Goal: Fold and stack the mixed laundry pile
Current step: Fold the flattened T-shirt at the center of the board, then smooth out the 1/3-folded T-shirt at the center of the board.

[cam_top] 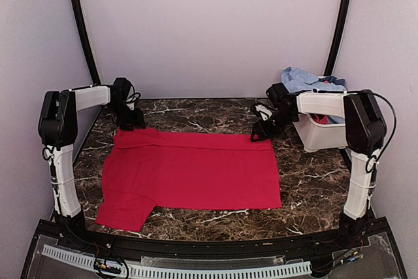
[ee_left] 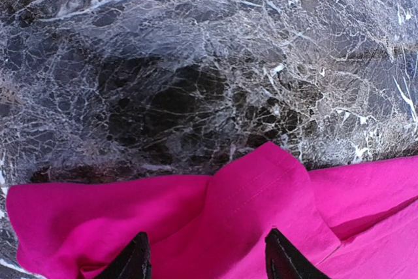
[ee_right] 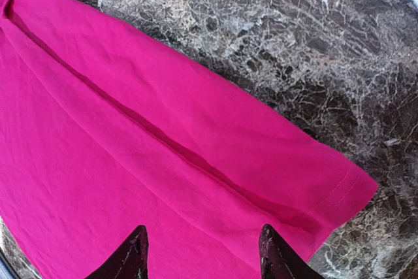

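Observation:
A red T-shirt (cam_top: 196, 168) lies spread flat on the marble table, its far edge folded over and one sleeve (cam_top: 124, 210) sticking out at the near left. My left gripper (cam_top: 132, 122) hovers open over the shirt's far left corner; in the left wrist view its fingers (ee_left: 134, 259) straddle a raised fold of the cloth (ee_left: 261, 194). My right gripper (cam_top: 260, 134) is open over the far right corner (ee_right: 339, 191), with flat cloth below its spread fingertips (ee_right: 271, 249). More of the laundry pile, a light-blue shirt (cam_top: 307, 80) and a pink-red piece (cam_top: 320, 119), sits in the tub.
A white plastic tub (cam_top: 320, 135) stands at the right edge of the table, beside the right arm. Dark marble table (cam_top: 307, 187) shows around the shirt. Walls close the space at the back and sides.

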Available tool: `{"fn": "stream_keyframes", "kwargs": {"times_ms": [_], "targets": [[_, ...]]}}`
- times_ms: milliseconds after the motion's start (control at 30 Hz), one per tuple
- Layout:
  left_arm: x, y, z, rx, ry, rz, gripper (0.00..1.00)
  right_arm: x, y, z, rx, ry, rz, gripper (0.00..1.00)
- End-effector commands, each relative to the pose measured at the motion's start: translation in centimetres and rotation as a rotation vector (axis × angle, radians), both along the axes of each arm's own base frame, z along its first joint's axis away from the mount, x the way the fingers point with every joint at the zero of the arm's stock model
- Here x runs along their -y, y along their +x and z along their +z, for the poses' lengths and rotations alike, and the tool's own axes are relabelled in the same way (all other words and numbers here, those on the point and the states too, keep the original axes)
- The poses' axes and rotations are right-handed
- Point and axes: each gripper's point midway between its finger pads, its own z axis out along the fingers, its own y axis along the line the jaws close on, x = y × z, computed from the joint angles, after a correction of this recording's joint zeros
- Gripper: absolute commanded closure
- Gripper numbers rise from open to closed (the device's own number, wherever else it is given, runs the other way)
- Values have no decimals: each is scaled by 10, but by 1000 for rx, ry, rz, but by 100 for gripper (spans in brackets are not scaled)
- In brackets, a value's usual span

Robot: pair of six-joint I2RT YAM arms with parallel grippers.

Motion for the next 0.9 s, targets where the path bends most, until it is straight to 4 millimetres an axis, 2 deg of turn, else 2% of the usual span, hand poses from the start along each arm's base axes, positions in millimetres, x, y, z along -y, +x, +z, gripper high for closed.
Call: {"fn": "stream_keyframes", "kwargs": {"times_ms": [0, 33, 100, 133, 233, 467, 633, 867], "targets": [[13, -2, 8, 0, -24, -43, 48, -3, -15, -17, -61, 5, 21, 46], [15, -5, 7, -12, -24, -48, 51, -2, -16, -18, -62, 4, 19, 47], [19, -10, 6, -29, -25, -62, 65, 0, -18, -19, -64, -4, 17, 48], [20, -13, 7, -33, -25, -69, 78, 1, -19, -20, -67, -9, 15, 49], [25, -23, 11, -43, -27, -78, 99, 4, -21, -19, -67, -16, 7, 49], [30, -50, 19, -46, -11, -110, 100, 9, -28, -13, -60, -23, -1, 51], [26, -76, 22, -82, 78, -156, 100, 14, -33, -7, -51, -32, -14, 52], [27, -115, 36, -86, 108, -240, 100, 15, -32, 20, -1, -14, -23, 51]]}}
